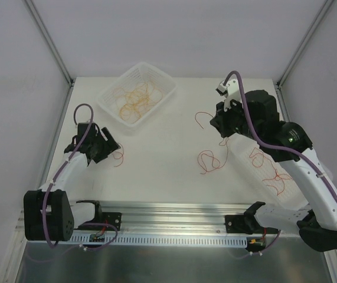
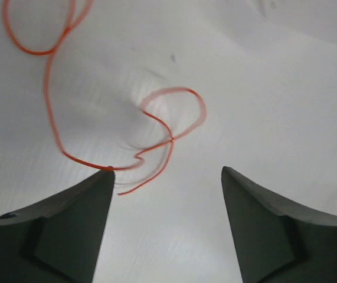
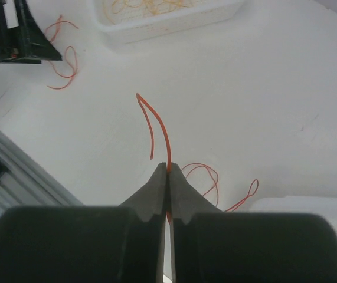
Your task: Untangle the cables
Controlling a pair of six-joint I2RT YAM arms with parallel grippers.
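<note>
My right gripper (image 3: pixel 167 166) is shut on a thin red cable (image 3: pixel 162 132) that curves up from the fingertips and hooks back down. In the top view this gripper (image 1: pixel 222 131) is held above the table's right middle, with the strand (image 1: pixel 201 118) reaching left. A second red cable (image 1: pixel 209 160) lies curled on the table below it. My left gripper (image 2: pixel 167 174) is open and empty, low over the table. A looped red cable (image 2: pixel 171 138) lies just ahead, touching the left fingertip (image 2: pixel 106 174). In the top view the left gripper (image 1: pixel 110 147) is at the left.
A white basket (image 1: pixel 163 82) at the back holds several tangled orange cables (image 1: pixel 136 97). A white tray (image 1: pixel 295 200) at the right, under the right arm, holds red cables (image 1: pixel 268 171). A slotted metal rail (image 1: pixel 174 209) runs along the near edge.
</note>
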